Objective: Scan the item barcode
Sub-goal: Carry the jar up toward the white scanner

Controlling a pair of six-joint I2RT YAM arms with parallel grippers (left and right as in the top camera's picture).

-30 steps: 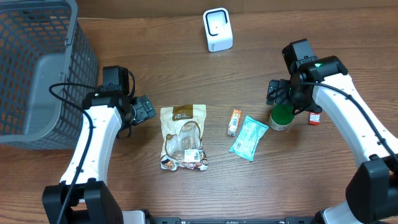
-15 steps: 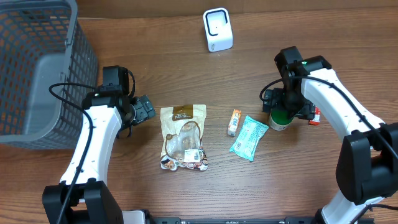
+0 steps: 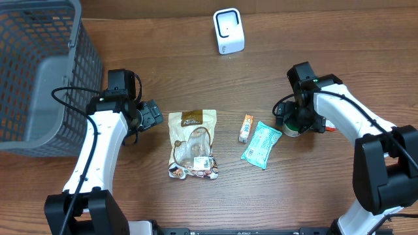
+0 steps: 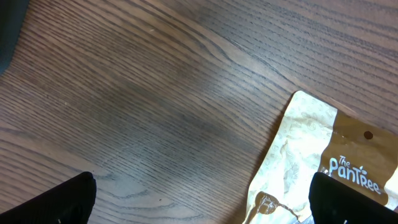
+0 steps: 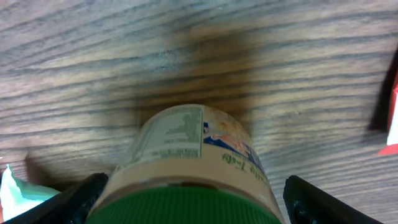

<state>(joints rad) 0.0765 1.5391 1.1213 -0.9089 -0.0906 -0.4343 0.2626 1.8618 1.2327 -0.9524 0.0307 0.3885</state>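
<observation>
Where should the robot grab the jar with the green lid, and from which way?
Come straight down from above and pinch the jar on its round sides, just under the green lid. It stands upright, so the sides are easy to reach from the top, and the right gripper has a finger on each side of it.

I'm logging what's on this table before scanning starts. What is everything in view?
basket: one, grey mesh, far left corner
scanner: one, white, far edge, centre
snack pouch: one, cream and brown, centre, lying flat
small box: one, orange, right of the pouch
packet: one, teal, beside the small box
jar: one, green lid, right of the packet
red item: one, just right of the jar, partly hidden
table: one, brown wood
left gripper: black, open, left of the pouch
right gripper: black, open astride the jar
</observation>
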